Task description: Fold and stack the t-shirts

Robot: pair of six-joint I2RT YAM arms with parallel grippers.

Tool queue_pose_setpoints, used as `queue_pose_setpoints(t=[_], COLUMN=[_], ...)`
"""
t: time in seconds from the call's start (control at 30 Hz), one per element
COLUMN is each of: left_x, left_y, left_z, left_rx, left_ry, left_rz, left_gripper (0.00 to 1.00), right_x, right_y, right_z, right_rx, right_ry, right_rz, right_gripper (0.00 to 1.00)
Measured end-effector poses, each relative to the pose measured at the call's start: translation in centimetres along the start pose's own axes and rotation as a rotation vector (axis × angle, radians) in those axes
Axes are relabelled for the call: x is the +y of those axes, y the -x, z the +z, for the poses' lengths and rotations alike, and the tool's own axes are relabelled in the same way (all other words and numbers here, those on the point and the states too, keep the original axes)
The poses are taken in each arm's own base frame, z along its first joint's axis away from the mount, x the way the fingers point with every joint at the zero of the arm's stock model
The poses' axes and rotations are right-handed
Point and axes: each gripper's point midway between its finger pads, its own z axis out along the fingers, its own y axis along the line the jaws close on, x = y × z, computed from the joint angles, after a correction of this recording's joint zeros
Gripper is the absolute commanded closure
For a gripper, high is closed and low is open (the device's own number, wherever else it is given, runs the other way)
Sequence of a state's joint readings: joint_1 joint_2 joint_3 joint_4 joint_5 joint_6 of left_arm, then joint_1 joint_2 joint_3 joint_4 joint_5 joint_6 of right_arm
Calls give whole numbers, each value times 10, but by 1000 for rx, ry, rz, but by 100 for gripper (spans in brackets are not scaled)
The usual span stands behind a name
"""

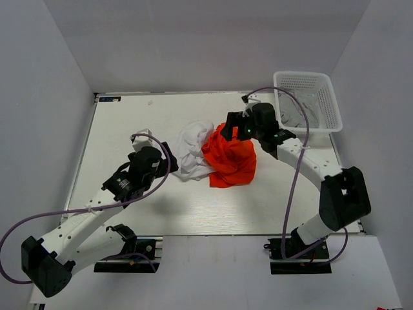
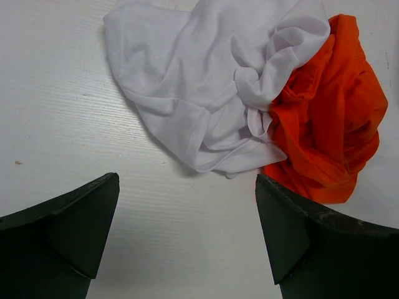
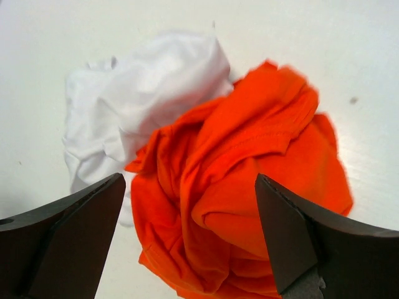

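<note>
Shirts: we see the orange shirt (image 1: 230, 161) crumpled at the centre of the top view, with the white shirt (image 1: 192, 154) bunched against its left side, touching.
Axis: neither heap shows us a clear long axis.
Right arm: reaches in from the right; the right gripper (image 1: 233, 132) hangs over the orange shirt's upper edge, jaws wide apart, empty.
Left arm: raised; the left gripper (image 2: 187, 180) points at the white shirt just ahead, jaws apart, empty.
Nearer: we judge right for orange, left for white.
Beyond: the basket (image 1: 330, 103) sits upper right, well apart.
</note>
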State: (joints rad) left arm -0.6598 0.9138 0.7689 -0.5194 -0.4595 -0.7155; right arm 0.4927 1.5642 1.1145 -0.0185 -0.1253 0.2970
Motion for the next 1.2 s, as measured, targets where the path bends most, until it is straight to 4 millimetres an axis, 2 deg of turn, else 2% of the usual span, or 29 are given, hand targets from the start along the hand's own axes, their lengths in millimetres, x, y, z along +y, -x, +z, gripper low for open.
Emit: queue_pose_setpoints(t=[0.1, 0.17, 0.3, 0.43, 0.63, 0.8, 0.93, 1.0, 1.13, 1.2], left_x=[-1, -3, -6, -5, -6, 3, 13, 17, 23, 25], left_y=[0, 1, 0, -5, -10, -19, -28, -30, -32, -33], left_z=[0, 1, 6, 11, 12, 8, 3, 1, -6, -8], left_rx=[-1, -6, -4, 15, 34, 52, 66, 70, 63, 57], left_ry=[-6, -13, -13, 2, -7, 0, 18, 25, 23, 23], left_rz=[-3, -7, -6, 7, 11, 14, -2, -11, -38, -46], left_gripper=[0, 0, 0, 0, 0, 0, 0, 0, 0, 0], right_x=[7, 10, 19, 29, 53, 77, 87, 88, 92, 95], right_y=[26, 30, 25, 8, 7, 11, -8, -27, -71, -100], right_z=[-16, -19, -10, 3, 37, 89, 120, 133, 148, 152], right_rx=[-89, -104, -78, -13, 29, 71, 145, 200, 324, 396], right_ry=[-4, -10, -22, -19, 46, 116, 156, 176, 242, 279], right_rz=[-39, -65, -124, -199, -409, -545, -598, -608, -612, -616], right_gripper=[10, 10, 10, 10, 10, 10, 10, 10, 10, 16])
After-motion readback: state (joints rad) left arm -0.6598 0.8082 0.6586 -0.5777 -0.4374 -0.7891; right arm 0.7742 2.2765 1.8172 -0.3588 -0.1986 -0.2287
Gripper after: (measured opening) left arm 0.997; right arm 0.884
